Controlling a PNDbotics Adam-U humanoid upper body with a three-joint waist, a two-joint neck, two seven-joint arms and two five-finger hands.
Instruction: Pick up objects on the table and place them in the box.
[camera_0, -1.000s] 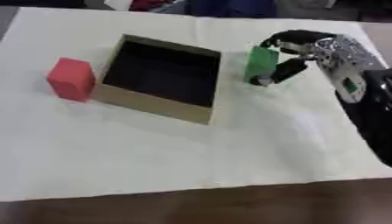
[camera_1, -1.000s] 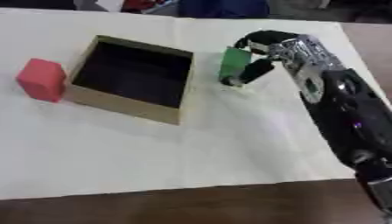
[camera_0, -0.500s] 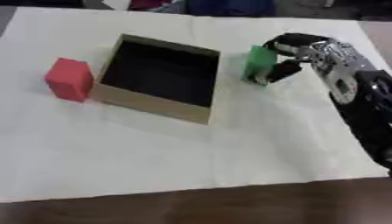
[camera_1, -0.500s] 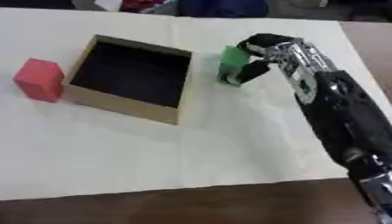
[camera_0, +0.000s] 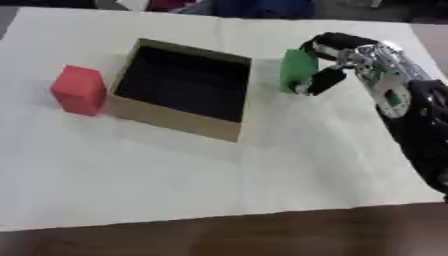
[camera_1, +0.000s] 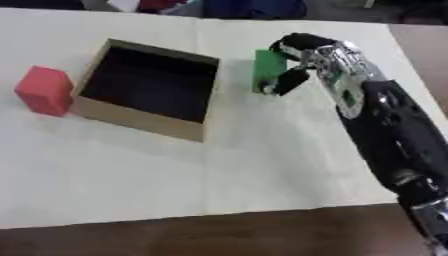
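Note:
A green block stands just right of the open cardboard box, and my right hand is curled round it, fingers over its top and thumb against its lower right side. Whether the block rests on the cloth or is lifted I cannot tell. A red block stands on the cloth just left of the box. The box's dark inside shows nothing in it. My left hand is out of sight in both views.
A pale cloth covers the table, with a dark wooden edge along the front. My right forearm runs down the right side. Coloured things lie beyond the far edge.
My right hand and the green block have hardly moved. The red block and box have not moved.

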